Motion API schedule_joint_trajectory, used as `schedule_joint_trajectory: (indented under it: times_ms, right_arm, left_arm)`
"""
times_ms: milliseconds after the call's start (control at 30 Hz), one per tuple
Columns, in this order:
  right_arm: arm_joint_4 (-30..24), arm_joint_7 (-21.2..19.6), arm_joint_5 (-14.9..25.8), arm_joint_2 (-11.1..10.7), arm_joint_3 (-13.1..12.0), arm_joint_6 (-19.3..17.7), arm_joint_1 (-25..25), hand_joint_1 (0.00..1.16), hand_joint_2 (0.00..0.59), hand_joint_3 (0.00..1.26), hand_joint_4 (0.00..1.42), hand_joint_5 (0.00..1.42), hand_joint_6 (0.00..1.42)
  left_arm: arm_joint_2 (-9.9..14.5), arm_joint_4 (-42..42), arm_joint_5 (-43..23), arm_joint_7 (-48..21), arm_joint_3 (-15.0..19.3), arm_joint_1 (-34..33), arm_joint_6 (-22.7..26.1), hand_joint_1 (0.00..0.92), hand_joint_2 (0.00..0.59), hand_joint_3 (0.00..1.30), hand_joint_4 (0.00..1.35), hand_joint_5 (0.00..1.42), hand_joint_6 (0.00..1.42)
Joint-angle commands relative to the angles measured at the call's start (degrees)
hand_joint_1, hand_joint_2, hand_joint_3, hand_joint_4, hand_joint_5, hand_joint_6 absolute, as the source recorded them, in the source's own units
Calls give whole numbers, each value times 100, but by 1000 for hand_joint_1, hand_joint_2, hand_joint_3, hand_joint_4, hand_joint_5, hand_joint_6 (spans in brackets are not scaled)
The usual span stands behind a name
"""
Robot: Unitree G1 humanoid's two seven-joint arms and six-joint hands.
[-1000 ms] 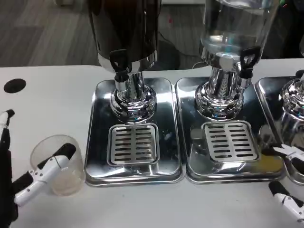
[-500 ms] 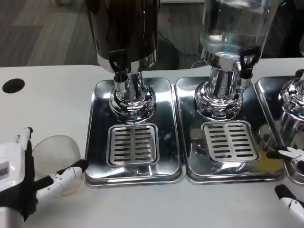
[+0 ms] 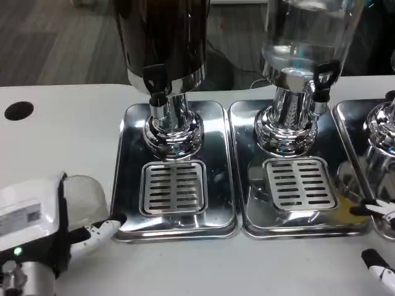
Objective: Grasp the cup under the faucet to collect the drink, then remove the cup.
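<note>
Clear plastic, the cup (image 3: 83, 192) stands on the white desk (image 3: 68, 132) just left of the left drip tray (image 3: 133, 185), well short of the dark dispenser's faucet (image 3: 155, 83), which sits above that tray behind the slotted grate (image 3: 173, 188). The left robot hand (image 3: 46, 225) covers the cup's near side, its white back toward the camera and one finger (image 3: 102, 229) reaching past the cup to the tray's front left corner; it appears to be still closing round the cup (the fingers round the wall are mostly hidden). The right robot hand (image 3: 376, 237) lies far to the right of that tray, at the frame's edge by the third tray, with two fingertips spread apart and nothing between them. Right of the dark dispenser stands a clear dispenser (image 3: 302, 55) on its own tray.
</note>
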Motion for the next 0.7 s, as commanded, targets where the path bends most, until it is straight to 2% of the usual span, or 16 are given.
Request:
schedule_joint_trajectory:
  times_ms: [33,167,300,700]
  right_arm:
    - [94,45,86,-76,-66,-145,53,466,387,255,142,97,7]
    - [153,44,95,-76,-75,-190,71,466,387,247,142,97,7]
    - [175,48,118,-94,-104,-245,86,467,387,244,142,97,7]
    - [140,114,97,-67,-63,-327,163,467,387,242,142,97,7]
  left_arm:
    - [-1,81,33,383,-102,48,-38,231,111,346,376,594,855]
    - [9,71,17,544,-112,97,-48,266,134,419,482,698,926]
    - [15,30,-2,641,-110,159,-51,262,130,450,534,775,990]
    - [-16,-92,-241,1118,-8,416,-111,280,143,497,594,841,1047]
